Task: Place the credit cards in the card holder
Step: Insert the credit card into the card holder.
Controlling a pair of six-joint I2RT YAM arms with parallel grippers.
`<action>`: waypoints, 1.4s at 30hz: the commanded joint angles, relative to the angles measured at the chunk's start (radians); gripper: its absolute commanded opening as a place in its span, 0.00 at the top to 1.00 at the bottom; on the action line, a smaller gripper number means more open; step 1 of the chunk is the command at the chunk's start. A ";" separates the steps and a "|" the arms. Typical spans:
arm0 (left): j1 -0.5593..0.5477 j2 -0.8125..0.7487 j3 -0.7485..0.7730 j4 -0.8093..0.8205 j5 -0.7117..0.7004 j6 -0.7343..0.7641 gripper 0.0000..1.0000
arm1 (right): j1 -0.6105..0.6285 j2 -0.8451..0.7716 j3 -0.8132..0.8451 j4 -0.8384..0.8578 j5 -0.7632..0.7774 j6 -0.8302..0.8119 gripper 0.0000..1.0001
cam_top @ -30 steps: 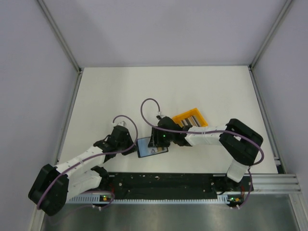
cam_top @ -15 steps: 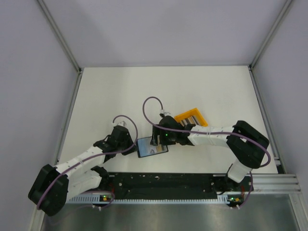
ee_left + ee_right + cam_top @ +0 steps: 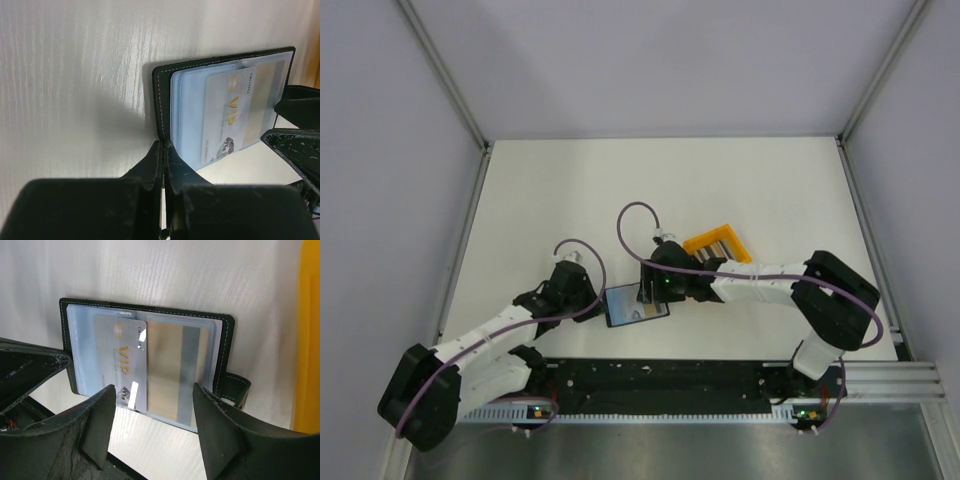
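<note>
Right wrist view shows the right gripper [image 3: 152, 392] spread wide just above the open card holder [image 3: 223, 352]. Its fingers straddle a pale VIP card [image 3: 122, 365] that seems to sit part-way in a clear pocket, probably leaving room to nudge it deeper. The left gripper [image 3: 163, 144] is pressed together on the holder's left cover edge, apparently pinning it open. More credit cards [image 3: 712, 243] stand in the orange bin [image 3: 740, 252], just right of the holder.

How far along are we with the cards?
Done: one striped card appears sleeved in the open card holder. In hand: VIP card sits part-way in a pocket, not fully seated; right tool open above, left tool pinching the cover. Left: seat it, then the credit cards in the orange bin.
</note>
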 commanded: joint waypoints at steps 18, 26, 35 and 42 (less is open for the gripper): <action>0.001 -0.017 0.013 0.020 0.003 0.003 1.00 | 0.065 0.120 0.143 -0.013 -0.070 -0.041 0.54; 0.001 -0.017 0.008 0.028 0.003 0.000 1.00 | 0.065 0.140 0.153 0.037 -0.139 -0.044 0.54; 0.003 -0.015 0.010 0.034 0.009 0.002 1.00 | 0.063 0.143 0.149 0.143 -0.208 -0.060 0.55; 0.001 -0.015 0.016 0.026 0.006 0.011 1.00 | 0.065 0.174 0.182 0.130 -0.240 -0.076 0.55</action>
